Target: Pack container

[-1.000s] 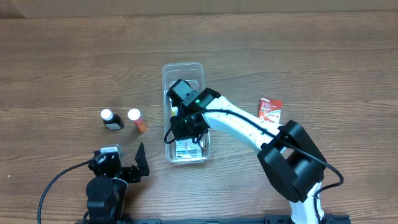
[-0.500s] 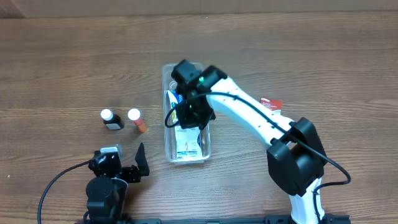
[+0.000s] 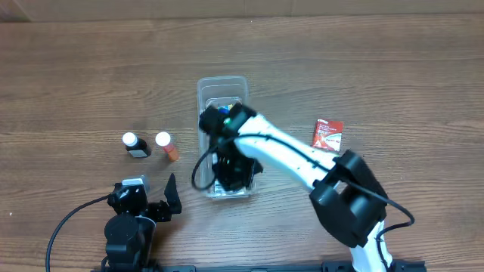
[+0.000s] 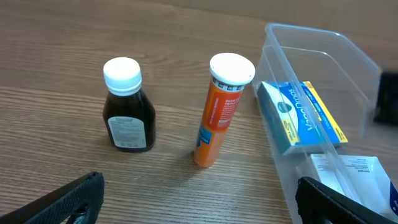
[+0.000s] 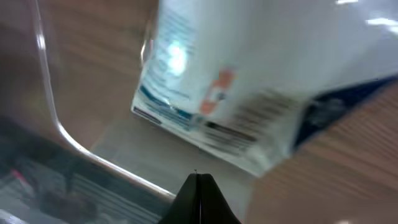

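Note:
The clear container (image 3: 221, 81) lies lengthwise mid-table and also shows in the left wrist view (image 4: 323, 53). It holds a blue and yellow box (image 4: 301, 118) and a white packet (image 4: 348, 174), which also shows blurred in the right wrist view (image 5: 249, 93). My right gripper (image 3: 231, 175) is shut and empty, down inside the container's near half, its tips (image 5: 199, 185) just short of the white packet. My left gripper (image 4: 199, 205) is open and empty near the front edge, apart from a dark bottle (image 4: 127, 112) and an orange tube (image 4: 221, 112).
The dark bottle (image 3: 136, 145) and the orange tube (image 3: 167, 146) stand left of the container. A red packet (image 3: 328, 134) lies on the table to its right. The right arm reaches across the container from the front right.
My right gripper has moved from the container's far half toward its near end and risen slightly. The left arm has not moved.

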